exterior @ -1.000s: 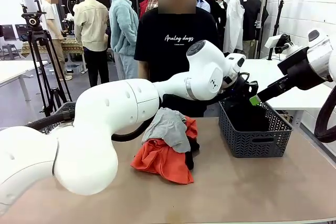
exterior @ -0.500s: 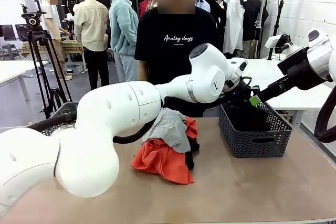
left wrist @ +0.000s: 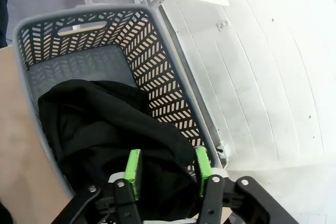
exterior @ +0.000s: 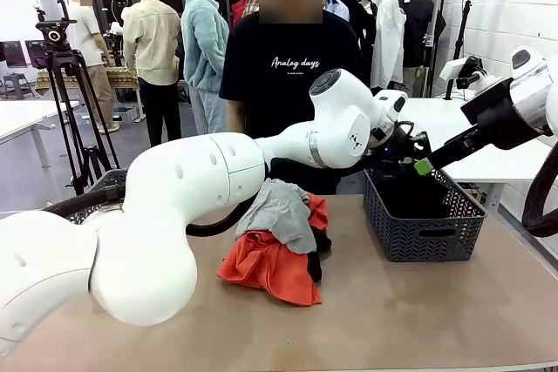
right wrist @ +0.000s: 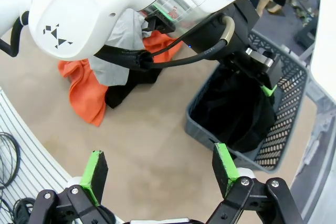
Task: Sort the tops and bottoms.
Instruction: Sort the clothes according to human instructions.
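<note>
The left end effector (left wrist: 167, 172) hung directly above the grey lattice basket (exterior: 425, 234), pointing down into it, with its two green pads (left wrist: 133, 173) standing partly apart. No cloth was pinched between them. The black garment (left wrist: 105, 124), one of the bottoms, lay crumpled inside the basket just below those pads. It was heaped against the basket's near wall and spread over most of the floor, leaving a strip of grey floor bare at the far end. The left wrist view did not settle whether the pads brushed the cloth or hung just clear of it. The right end effector (right wrist: 159, 169) was spread wide and held nothing. It was raised off the bench (exterior: 392, 324), with the basket and the left arm's wrist lying beyond its fingertips. The tops lay in one pile on the bench, well apart from the basket on the side toward the robot's left. In that pile the grey top (exterior: 281, 209) was draped over the orange-red top (exterior: 266, 272), and a further black piece (exterior: 316, 260) peeped out at the edge facing the basket. Behind the pile, at the far side of the bench, stood a person (exterior: 292, 67) in a black T-shirt printed with white script.
</note>
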